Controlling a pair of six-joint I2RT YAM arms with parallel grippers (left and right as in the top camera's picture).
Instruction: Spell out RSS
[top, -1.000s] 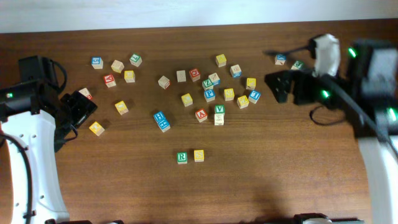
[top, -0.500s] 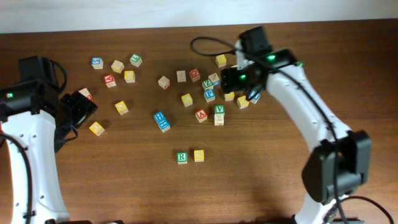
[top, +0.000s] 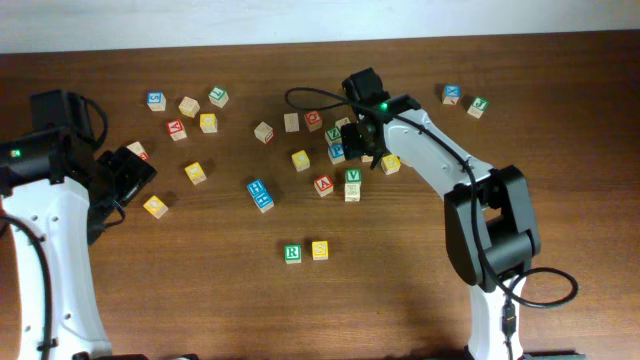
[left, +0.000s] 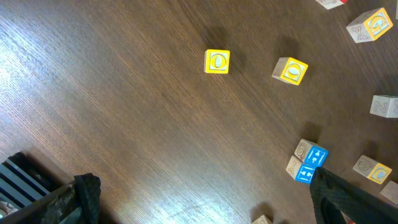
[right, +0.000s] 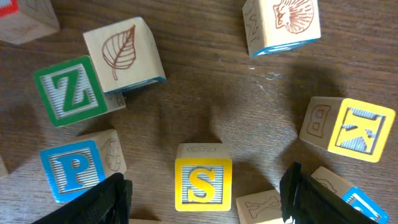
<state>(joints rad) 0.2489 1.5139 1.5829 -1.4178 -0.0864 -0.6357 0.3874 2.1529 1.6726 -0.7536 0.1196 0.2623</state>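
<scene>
A green R block and a yellow S block stand side by side at the table's front middle. My right gripper hovers over the block cluster at the back middle. In the right wrist view it is open, with a second yellow S block between its fingers, not gripped. My left gripper is open and empty at the left side, above bare wood in the left wrist view.
Around the S block lie a blue P, a green Z, a leaf block, a shell block and a yellow K. A yellow O block and blue blocks lie near my left gripper.
My right arm has swung from the table's right side to the block cluster at the back middle and now sits over the yellow S block. My left arm has not moved.
</scene>
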